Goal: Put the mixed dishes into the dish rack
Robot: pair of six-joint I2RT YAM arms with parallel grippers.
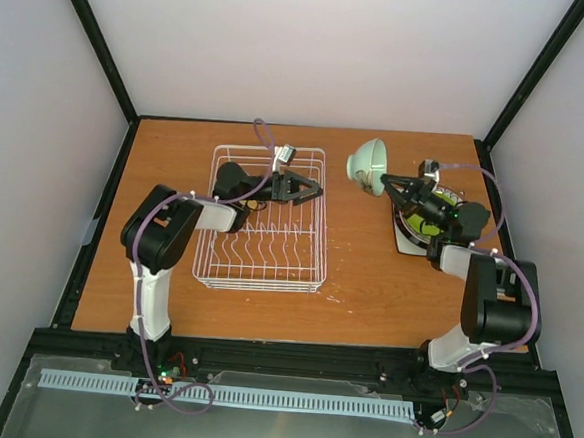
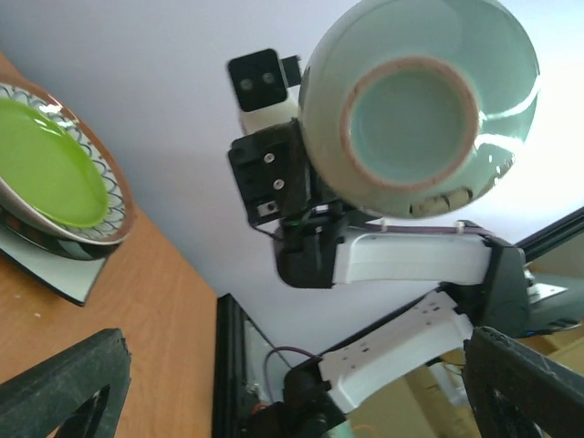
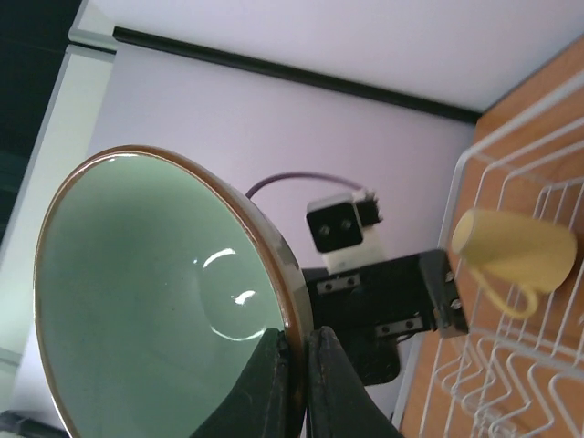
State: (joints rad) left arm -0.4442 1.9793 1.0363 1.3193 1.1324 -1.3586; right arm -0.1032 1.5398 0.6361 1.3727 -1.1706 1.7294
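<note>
Pale mint glaze, brown line on the lip: the pale mint bowl (image 1: 368,164) is hanging in the air over the table (image 1: 368,284), right of the dish rack (image 1: 263,283) and clear of it, touching nothing but the fingers.

The right gripper (image 1: 390,183) is pinching the bowl by its rim. In the right wrist view the two fingers are lying nearly together with only the thin wall between them, one inside the bowl and one outside.

The bowl is riding on edge. Its unglazed foot ring is pointing toward the rack and the left arm, and its mouth is facing back toward the right wrist.

The left gripper (image 1: 309,188) is hovering over the far half of the rack with its jaws spread wide and nothing in them, pointing at the bowl.

Deciding relation: the rack is lying to the left of the held bowl, and the left arm is the nearer one to it. So the bowl is either going across on the right arm or passing to the open left jaws. That is my judgement only.

The prong rows are showing free in the near half of the rack. The yellow cup (image 3: 511,251) is already sitting in the rack, probably in the far part, though the left gripper is covering that spot from above.

The small lime-green plate (image 2: 50,173) is lying on the petal-patterned red-rimmed plate (image 2: 105,196), stacked at the right and not yet loaded.
</note>
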